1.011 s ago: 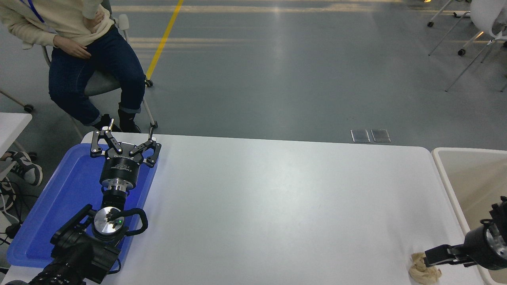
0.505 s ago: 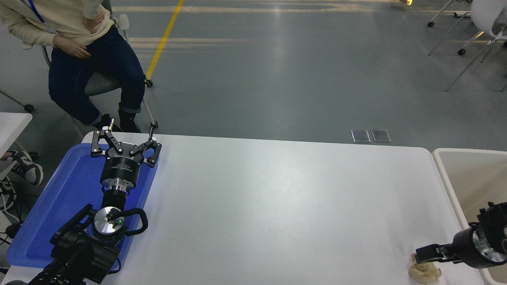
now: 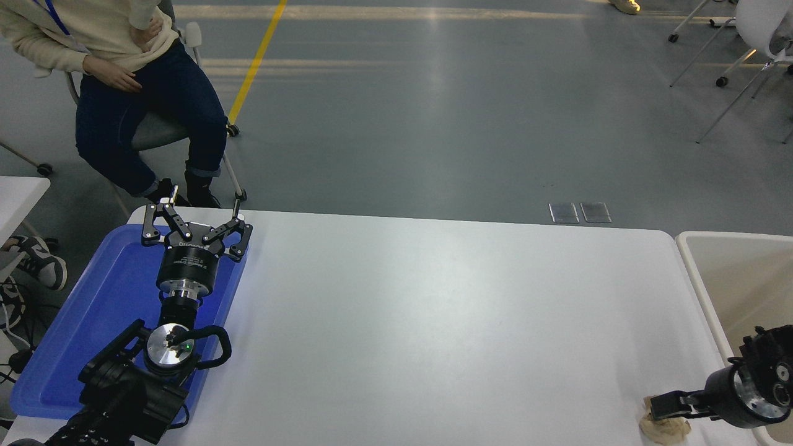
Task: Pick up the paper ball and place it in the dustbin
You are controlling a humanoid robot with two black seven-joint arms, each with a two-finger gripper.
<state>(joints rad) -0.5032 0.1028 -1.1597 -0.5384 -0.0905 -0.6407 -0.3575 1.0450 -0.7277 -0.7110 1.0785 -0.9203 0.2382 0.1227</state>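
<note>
Table: white rectangular table top (image 3: 433, 322) w/ rounded corners, fills the lower part of the head view.

Paper ball: small crumpled lump of tan-beige paper (image 3: 664, 428), lies on the table at the near right corner, close to the table's right edge and near the picture bottom. Its upper part is covered by the right gripper.

Right gripper: black gripper (image 3: 658, 409) on a black arm w/ a silver ring at the wrist, comes in from the right edge, low, and points almost straight down. Its tip is directly on top of the paper ball. Only one dark finger bar shows from this angle, so I cannot tell if the pincer is open, closed or gripping the paper.

Dustbin: large rectangular cream-beige plastic bin (image 3: 694, 272) w/ a rounded white rim and smooth deep walls, stands just beside the table's right edge. The right arm's wrist is over its near part. The paper ball is outside the bin.

Left gripper: black gripper (image 3: 195, 214) of the left arm, parked at lower left above a shallow blue plastic tray (image 3: 93, 322), fingers spread wide, nothing between them.

Person: sits on a chair beyond the far left corner of the table, cream sweater (image 3: 93, 28), dark blue jeans, one hand resting on the thigh.
</note>
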